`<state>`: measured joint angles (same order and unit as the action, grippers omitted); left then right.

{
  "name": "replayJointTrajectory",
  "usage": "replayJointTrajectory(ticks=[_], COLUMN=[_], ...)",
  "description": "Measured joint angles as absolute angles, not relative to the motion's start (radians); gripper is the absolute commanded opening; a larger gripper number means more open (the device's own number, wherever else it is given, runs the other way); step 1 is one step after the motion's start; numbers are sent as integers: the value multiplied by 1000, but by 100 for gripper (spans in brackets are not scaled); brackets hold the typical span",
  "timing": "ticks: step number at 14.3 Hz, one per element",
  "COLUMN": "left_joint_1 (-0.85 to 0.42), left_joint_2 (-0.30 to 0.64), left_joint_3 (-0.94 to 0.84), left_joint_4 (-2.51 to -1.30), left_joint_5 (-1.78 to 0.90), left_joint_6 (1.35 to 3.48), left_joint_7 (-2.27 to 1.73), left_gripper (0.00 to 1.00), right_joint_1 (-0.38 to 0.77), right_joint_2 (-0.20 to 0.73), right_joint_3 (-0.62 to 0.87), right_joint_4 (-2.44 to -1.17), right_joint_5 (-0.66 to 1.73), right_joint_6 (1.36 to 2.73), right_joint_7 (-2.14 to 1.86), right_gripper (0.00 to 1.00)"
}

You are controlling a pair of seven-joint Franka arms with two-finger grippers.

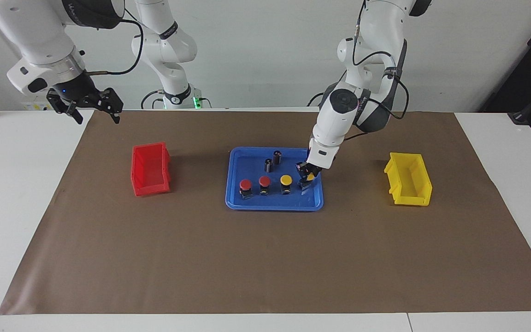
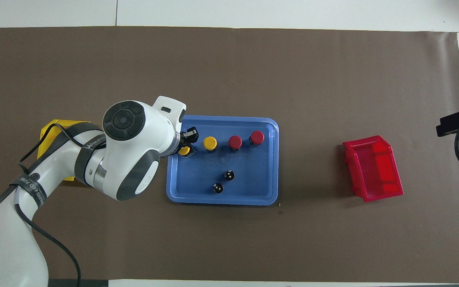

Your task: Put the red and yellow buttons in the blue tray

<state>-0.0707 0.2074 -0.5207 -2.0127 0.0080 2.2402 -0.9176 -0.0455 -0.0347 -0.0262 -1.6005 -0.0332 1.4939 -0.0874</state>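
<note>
- Inside the blue tray, at its end toward the left arm, the left gripper sits low around the fourth button, a yellow-capped one. We can't tell whether it's clamped on it or already letting go.
- The rest of the set is in the tray too, in a row beside that one: the other yellow button, then the two red buttons toward the tray's other end. So we reckon this is the last drop and the job's nearly done.
- Biggest worry: if the arm lifts before the grip is fully off, the button comes up with it, then tips or rolls when it falls free.
- It's also close to the tray's rim. A sideways drag on the way out could shove it against the rim or tilt it over.
- Swinging back across the tray instead of straight up could clip the other yellow button just beside it, and that row could go down like dominoes.
- The two dark cylinders stand in the tray nearer to the robots, off to the side of the arm's likely way home, so a low retreat likely won't knock those.
- The right gripper waits spread wide, well apart from the tray and out past the red bin, so no trouble from there. The yellow bin sits clear of the tray too.
</note>
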Motion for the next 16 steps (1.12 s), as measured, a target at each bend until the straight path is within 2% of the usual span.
replayJointTrajectory(ticks=[2, 6, 7, 13, 16], left_joint_1=[-71, -70, -70, -58, -56], left_joint_2=[207, 205, 203, 184, 159], left_joint_3=[-521, -521, -520, -510, -437], left_joint_4=[-2013, -2008, -2002, -1894, -1832], left_joint_5=[8, 15, 25, 103, 115], left_joint_6=[2242, 2239, 2232, 2026, 1895], left_joint_7=[-918, -918, -917, -829, -671], left_gripper=[73, 97, 100, 100, 100], right_joint_1=[-46, -46, -46, -46, -46], right_joint_2=[-35, -35, -35, -35, -35], right_joint_3=[-26, -26, -26, -26, -26], right_joint_4=[-1601, -1601, -1601, -1601, -1601], right_joint_5=[-33, -33, -33, -33, -33], right_joint_6=[1494, 1494, 1494, 1494, 1494], right_joint_7=[-87, -87, -87, -87, -87], right_gripper=[99, 99, 99, 99, 99])
